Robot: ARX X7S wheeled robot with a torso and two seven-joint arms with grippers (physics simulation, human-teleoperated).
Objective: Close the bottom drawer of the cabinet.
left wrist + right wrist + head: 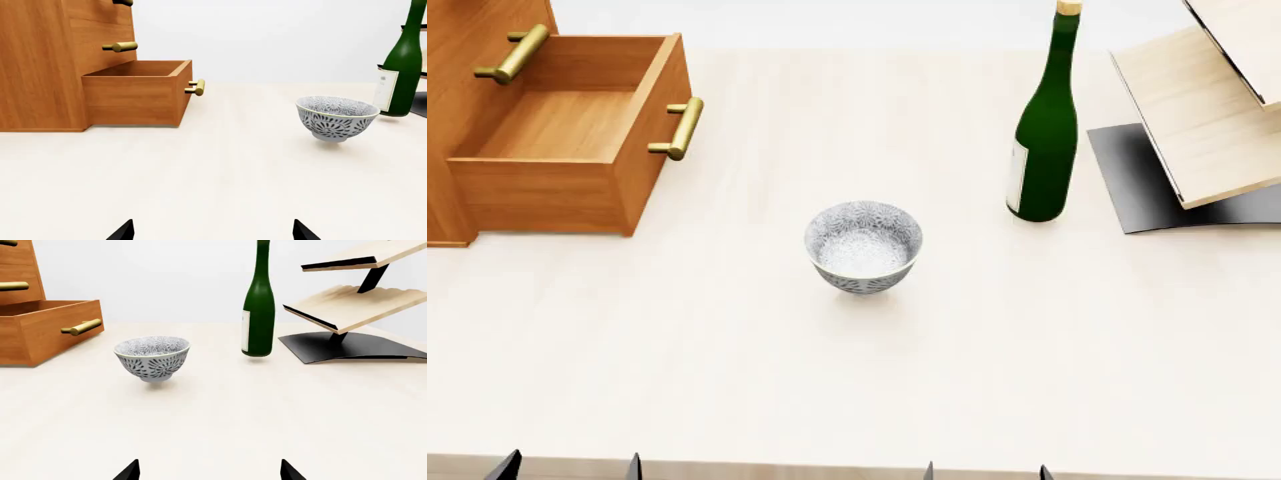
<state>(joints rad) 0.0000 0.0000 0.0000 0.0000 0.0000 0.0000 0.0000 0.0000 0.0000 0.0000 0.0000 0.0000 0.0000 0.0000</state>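
Observation:
The orange-brown cabinet (454, 60) stands at the table's far left. Its bottom drawer (554, 125) is pulled far out and looks empty, with its brass bar handle (681, 128) on the front panel. The drawer also shows in the left wrist view (137, 92) and the right wrist view (40, 332). My left gripper (567, 468) and right gripper (985, 472) sit at the table's near edge, only their black fingertips showing. Both are open and empty, well short of the drawer. In the wrist views the left gripper (213, 231) and right gripper (209, 471) show wide-apart tips.
A patterned grey-white bowl (864, 246) stands mid-table, right of the drawer front. A green bottle (1046, 130) stands behind it to the right. A pale wooden rack (1214, 110) on a black base (1141, 180) is at the far right.

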